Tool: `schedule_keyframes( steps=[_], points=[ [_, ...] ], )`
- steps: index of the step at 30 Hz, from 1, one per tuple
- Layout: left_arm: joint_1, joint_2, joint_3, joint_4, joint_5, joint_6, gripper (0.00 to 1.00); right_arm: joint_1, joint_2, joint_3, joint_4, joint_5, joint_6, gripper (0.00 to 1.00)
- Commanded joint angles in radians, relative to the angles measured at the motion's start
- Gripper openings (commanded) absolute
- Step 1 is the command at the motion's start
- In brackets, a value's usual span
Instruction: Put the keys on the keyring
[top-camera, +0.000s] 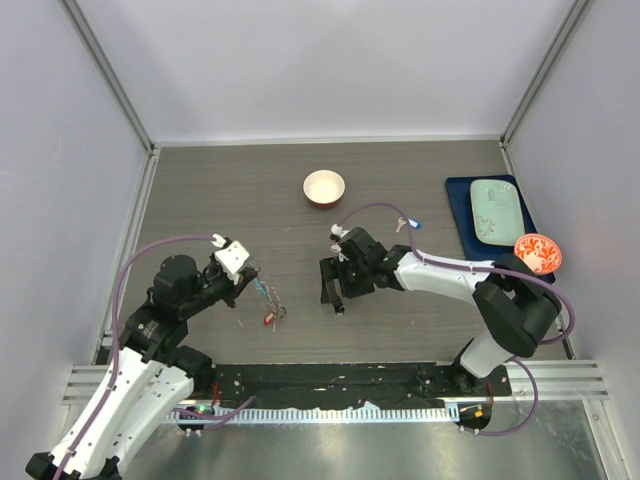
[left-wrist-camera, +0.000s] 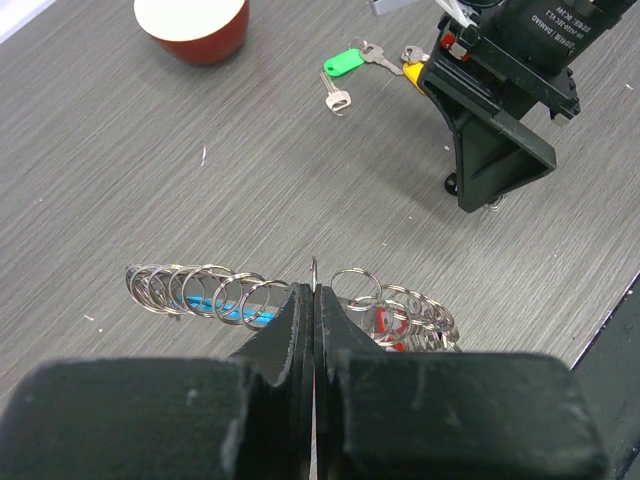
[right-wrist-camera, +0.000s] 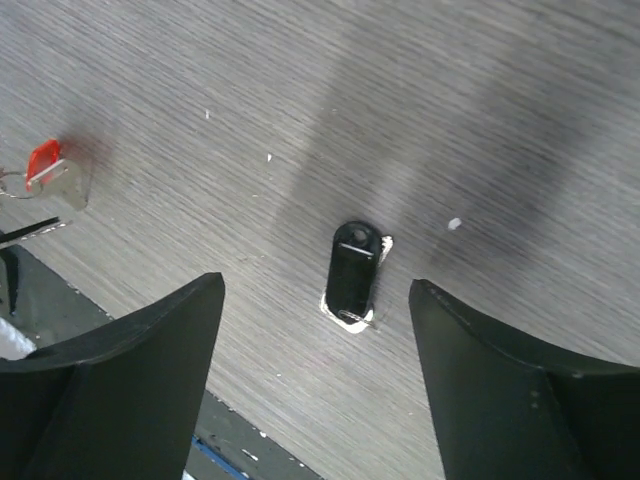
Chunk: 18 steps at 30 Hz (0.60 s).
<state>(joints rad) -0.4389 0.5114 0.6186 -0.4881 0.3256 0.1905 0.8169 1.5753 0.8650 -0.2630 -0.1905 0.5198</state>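
My left gripper (left-wrist-camera: 314, 292) is shut on the thin wire of the keyring (left-wrist-camera: 200, 290), a silvery loop strung with small rings. It carries a blue tag (left-wrist-camera: 215, 305) and a red-tagged key (left-wrist-camera: 380, 322). From above, the keyring (top-camera: 268, 296) hangs just right of the left gripper (top-camera: 246, 274). My right gripper (right-wrist-camera: 315, 290) stands open over a black-tagged key (right-wrist-camera: 353, 270) lying flat on the table between its fingers. A green-tagged key (left-wrist-camera: 345, 62) and a plain key (left-wrist-camera: 337, 97) lie beside the right gripper (top-camera: 335, 295). Another key with a blue tag (top-camera: 409, 224) lies further right.
A small white bowl (top-camera: 324, 187) stands at the back centre. On the right sit a blue tray (top-camera: 455, 200) bearing a pale green plate (top-camera: 495, 212) and a red patterned dish (top-camera: 537, 253). The black base rail (top-camera: 330, 378) runs along the near edge.
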Motion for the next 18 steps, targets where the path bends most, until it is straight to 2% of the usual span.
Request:
schedule_keyframes(
  steps=[1,7,11,14,15,18],
  points=[
    [-0.001,-0.016,0.01,0.045,-0.007,-0.002,0.0,-0.001,-0.05,0.028,-0.064,0.045,-0.101,0.77],
    [-0.001,-0.021,0.009,0.045,-0.008,0.0,0.0,-0.001,-0.09,-0.004,-0.099,0.022,-0.211,0.62],
    [-0.001,-0.017,0.01,0.043,-0.008,0.0,0.0,-0.001,-0.069,-0.012,-0.094,-0.016,-0.254,0.58],
    [-0.001,-0.022,0.007,0.042,-0.013,0.0,0.0,-0.001,-0.051,-0.026,-0.068,-0.033,-0.271,0.5],
    [-0.001,-0.024,0.007,0.043,-0.014,0.001,0.0,-0.002,-0.049,-0.03,-0.053,-0.038,-0.274,0.43],
    [-0.001,-0.022,0.006,0.042,-0.016,0.001,0.0,-0.002,-0.041,-0.046,-0.019,-0.07,-0.28,0.37]
  ],
)
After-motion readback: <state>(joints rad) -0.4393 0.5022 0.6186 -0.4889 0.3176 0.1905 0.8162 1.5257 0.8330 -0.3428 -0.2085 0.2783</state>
